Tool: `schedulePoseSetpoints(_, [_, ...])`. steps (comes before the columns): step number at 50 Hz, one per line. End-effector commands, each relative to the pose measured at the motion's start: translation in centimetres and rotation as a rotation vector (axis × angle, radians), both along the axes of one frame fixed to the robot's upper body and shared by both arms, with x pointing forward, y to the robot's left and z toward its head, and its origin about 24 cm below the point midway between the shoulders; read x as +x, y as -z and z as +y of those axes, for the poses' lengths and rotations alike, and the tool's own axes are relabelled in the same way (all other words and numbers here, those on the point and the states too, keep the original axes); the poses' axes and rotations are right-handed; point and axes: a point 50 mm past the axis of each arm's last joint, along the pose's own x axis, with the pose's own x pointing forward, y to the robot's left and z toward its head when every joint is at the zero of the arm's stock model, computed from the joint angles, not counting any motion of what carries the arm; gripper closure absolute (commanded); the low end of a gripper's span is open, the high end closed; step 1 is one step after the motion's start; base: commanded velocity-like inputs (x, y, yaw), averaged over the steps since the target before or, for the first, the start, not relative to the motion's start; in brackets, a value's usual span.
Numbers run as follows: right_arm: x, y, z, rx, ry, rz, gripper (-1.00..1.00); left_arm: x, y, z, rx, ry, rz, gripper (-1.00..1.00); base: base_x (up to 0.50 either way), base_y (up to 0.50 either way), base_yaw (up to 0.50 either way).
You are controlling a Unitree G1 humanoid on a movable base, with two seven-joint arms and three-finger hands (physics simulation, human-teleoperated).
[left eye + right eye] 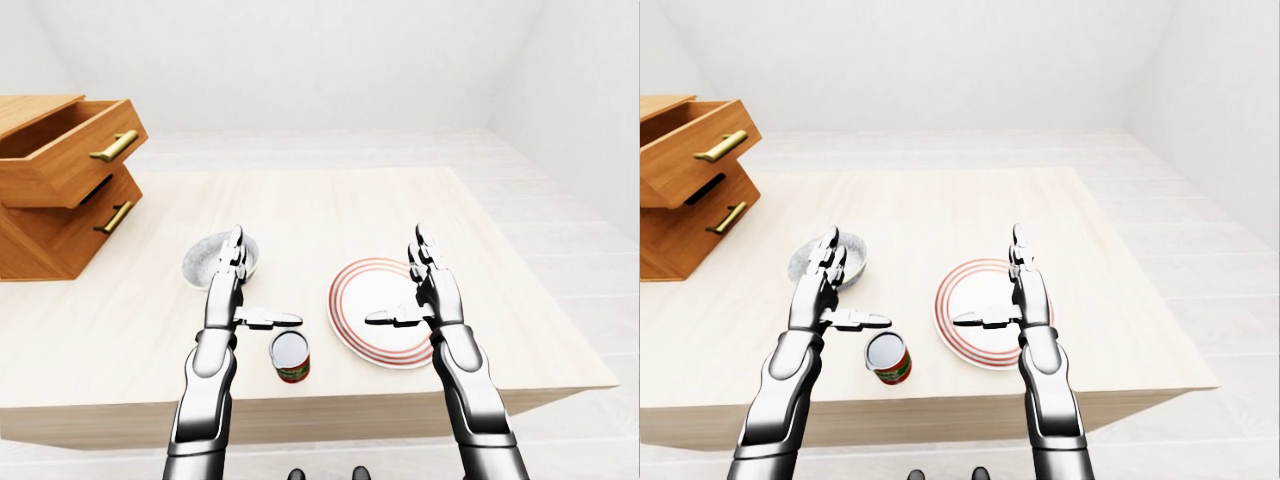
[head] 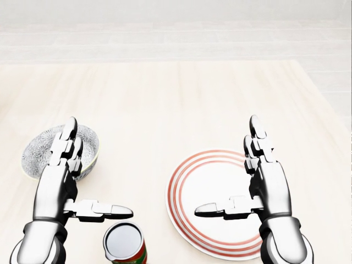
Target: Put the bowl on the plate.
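Note:
A grey patterned bowl [image 2: 38,151] sits on the table at the left of the head view. My left hand [image 2: 82,176] hovers over its right rim, open, fingers straight and thumb pointing right. A white plate [image 2: 214,209] with red rings lies at the lower right. Above the plate's right part my right hand [image 2: 242,176] is open and holds nothing, its thumb pointing left. The bowl and the plate are apart, with bare table between them.
A red can [image 2: 125,245] with an open silver top stands between my hands at the bottom of the head view. A wooden drawer unit [image 1: 60,180] with its top drawer pulled out stands at the table's left. The light wooden table [image 1: 330,210] extends beyond the hands.

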Motion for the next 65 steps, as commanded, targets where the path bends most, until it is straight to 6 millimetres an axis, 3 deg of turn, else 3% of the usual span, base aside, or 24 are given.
schedulePoseSetpoints(1, [-0.03,0.13,0.08,0.002,-0.002,0.005,-1.0,-0.07,-0.07,0.05,0.003,0.001,-0.003,-1.0,0.09,-0.16,0.0])
schedulePoseSetpoints(65, [-0.17,0.36,0.14,0.002,-0.005,0.014,-1.0,0.01,-0.49,0.63,0.031,-0.009,-0.017,-1.0,0.1,-0.13,0.0])
